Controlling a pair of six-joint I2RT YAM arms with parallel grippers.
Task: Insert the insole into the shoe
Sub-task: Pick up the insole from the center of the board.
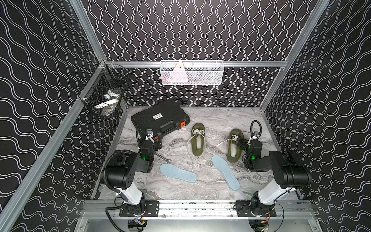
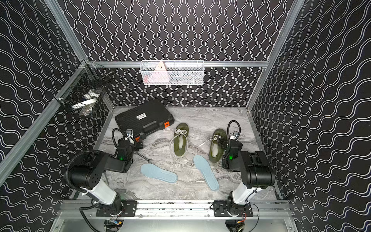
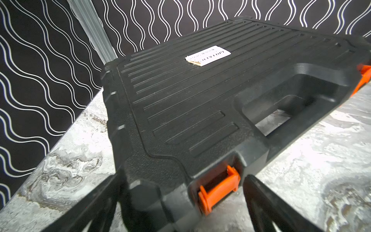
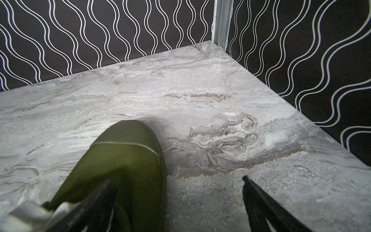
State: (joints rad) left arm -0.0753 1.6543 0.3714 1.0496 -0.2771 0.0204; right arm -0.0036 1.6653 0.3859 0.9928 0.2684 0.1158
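— Tools first: the left tool (image 3: 182, 177), how is it entered?
— Jaws apart, empty. It points at the near corner of the black case (image 1: 160, 118), by the orange latch (image 3: 218, 190). I judge it merely parked there, clear of the task's things.

— And the right tool (image 4: 178, 178)?
— Jaws apart, empty. One finger (image 4: 94, 202) sits over the laced part of the right shoe (image 1: 235, 146), and the other is over bare table (image 1: 220, 120). Whether it touches the shoe, I cannot tell. I judge it placed to steady that shoe.

— Shoes?
— Two, olive, soles down, toes far, openings up, laces loose. Set this way, either could take an insole from the heel end. The middle shoe (image 1: 198, 140) stands free of both arms.

— Insoles?
— Two, pale blue, flat on the table, neither in a shoe. The left insole (image 1: 178, 173) lies crosswise beside the left arm, nearer than the middle shoe. The right insole (image 1: 225, 172) lies slanted, its far end just beside the right shoe's heel, the likelier first pairing by my judgement.

— Stage?
— Nothing is lifted. The first pick is not yet made.
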